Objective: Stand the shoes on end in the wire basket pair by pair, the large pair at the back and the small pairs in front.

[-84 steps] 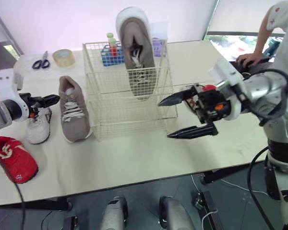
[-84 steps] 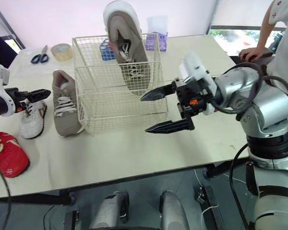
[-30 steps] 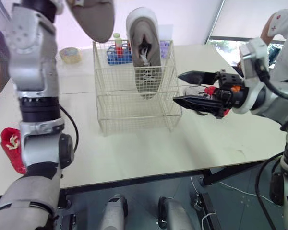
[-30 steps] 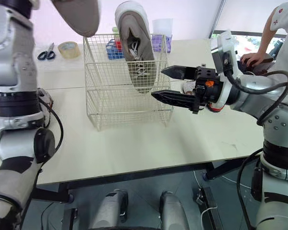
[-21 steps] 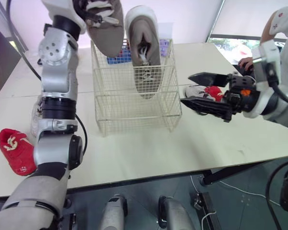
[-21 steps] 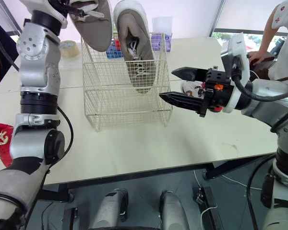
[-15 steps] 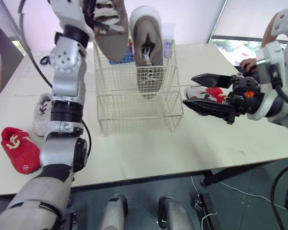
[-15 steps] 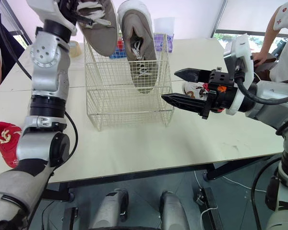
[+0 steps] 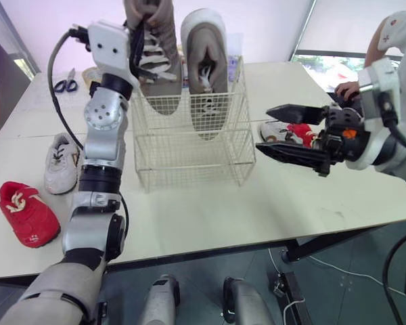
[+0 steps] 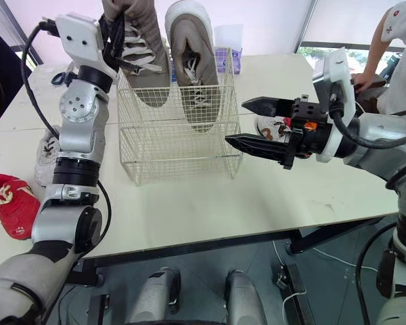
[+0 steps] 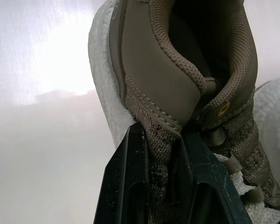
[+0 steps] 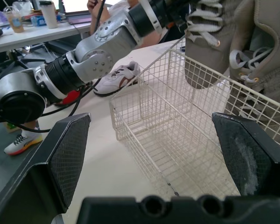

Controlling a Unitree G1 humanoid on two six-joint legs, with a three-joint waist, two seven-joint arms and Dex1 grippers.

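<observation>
The large taupe knit shoe [image 9: 155, 64] is held toe-down in the left part of the white wire basket [image 9: 196, 159], its side wall by the laces pinched by the left hand [image 11: 162, 135]. A matching taupe shoe [image 9: 206, 74] is stood on end just beside it. The basket is set toward the far edge of the pale surface [image 9: 210, 217]. The right hand [image 10: 235, 122] is spread wide in the air near the basket's right side. A small white shoe [image 9: 59, 162] and a small red shoe [image 9: 27, 213] are laid near the left edge.

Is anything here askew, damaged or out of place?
Nothing stands out. The left pincer holds one grey shoe toe-down, partly inside the wire basket, beside its standing partner.
</observation>
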